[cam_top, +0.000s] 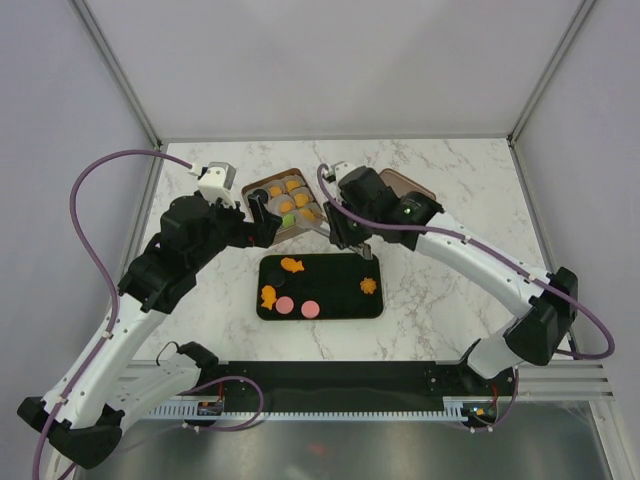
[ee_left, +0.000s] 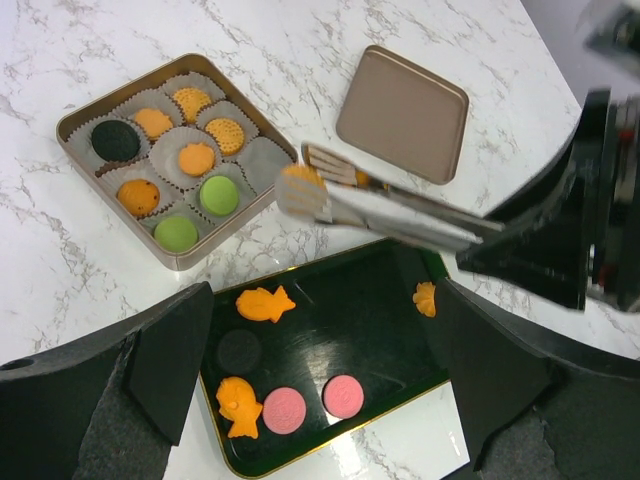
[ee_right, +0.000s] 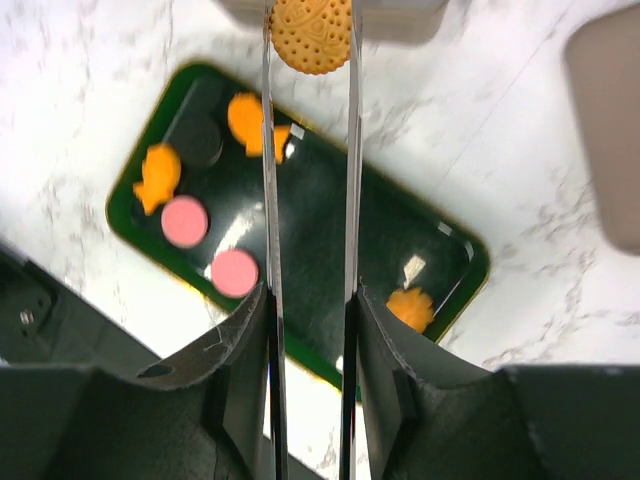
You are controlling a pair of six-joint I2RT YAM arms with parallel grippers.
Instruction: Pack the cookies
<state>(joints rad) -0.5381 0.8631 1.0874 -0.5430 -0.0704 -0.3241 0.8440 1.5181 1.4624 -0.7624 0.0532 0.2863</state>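
Now the right hand (ee_right: 308, 28) pinches a round orange cookie (ee_right: 312, 45) up high, maybe to drop it in the tin (ee_left: 70, 125). The left hand (ee_left: 325, 335) is spread wide.

Orange, pink, black cookies (ee_left: 285, 410); dark green tray (ee_left: 370, 320); grey-veined white table (ee_left: 250, 40).

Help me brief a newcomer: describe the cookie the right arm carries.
Find the dark green rectangular tray; the right gripper hangs at its far edge. Pinched between its long thin jaws is a round golden-orange dotted biscuit, the only cookie gripped by its edges rather than lying flat.
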